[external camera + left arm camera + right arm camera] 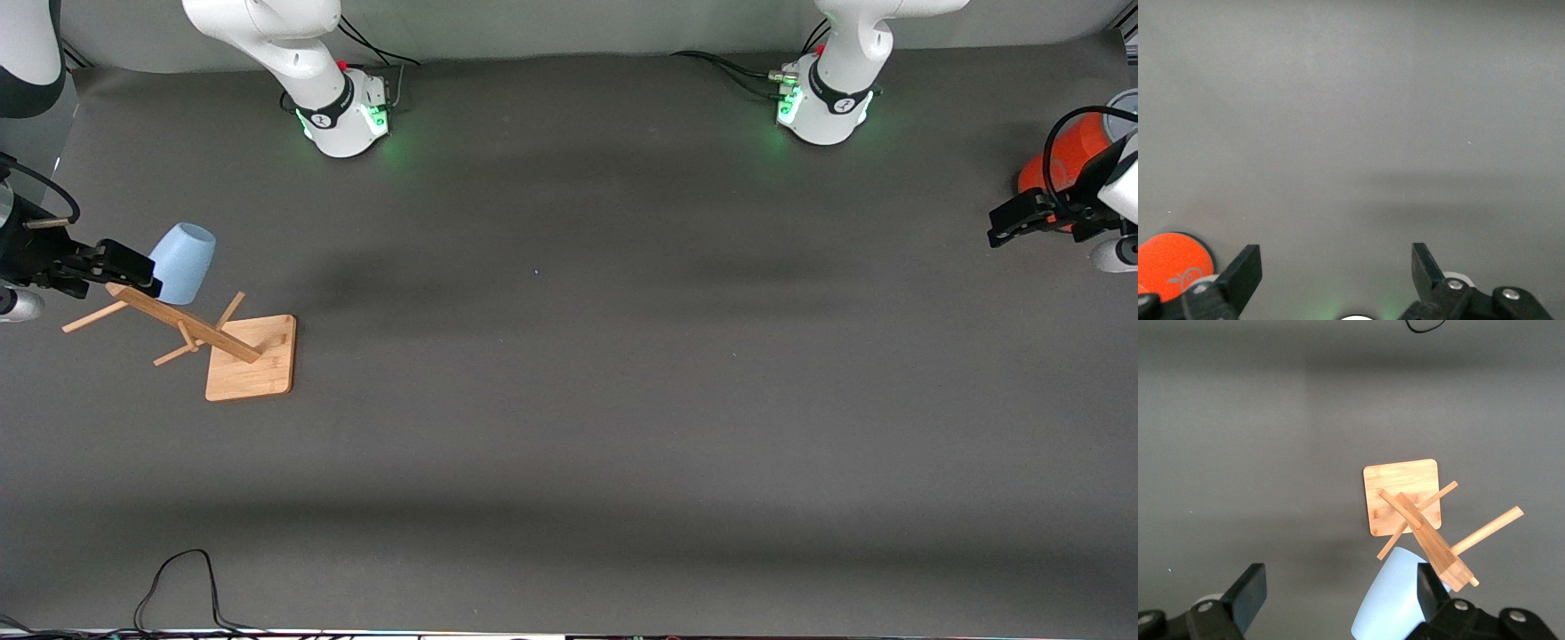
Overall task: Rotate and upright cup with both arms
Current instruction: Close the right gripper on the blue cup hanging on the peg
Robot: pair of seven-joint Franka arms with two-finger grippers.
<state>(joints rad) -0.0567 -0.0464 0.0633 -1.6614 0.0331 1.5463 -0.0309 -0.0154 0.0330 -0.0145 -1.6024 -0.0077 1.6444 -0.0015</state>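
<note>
One cup (183, 261) beside one wooden rack (233, 348) — two grippers (114, 267) (1022, 220) open.

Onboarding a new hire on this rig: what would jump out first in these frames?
The pale-blue cup hangs mouth-down and tilted on a peg of the wooden mug tree at the right arm's end of the table, with the open right gripper beside it. At the left arm's end, the open left gripper hovers by an orange cylinder. The dark table between them stretches wide.
</note>
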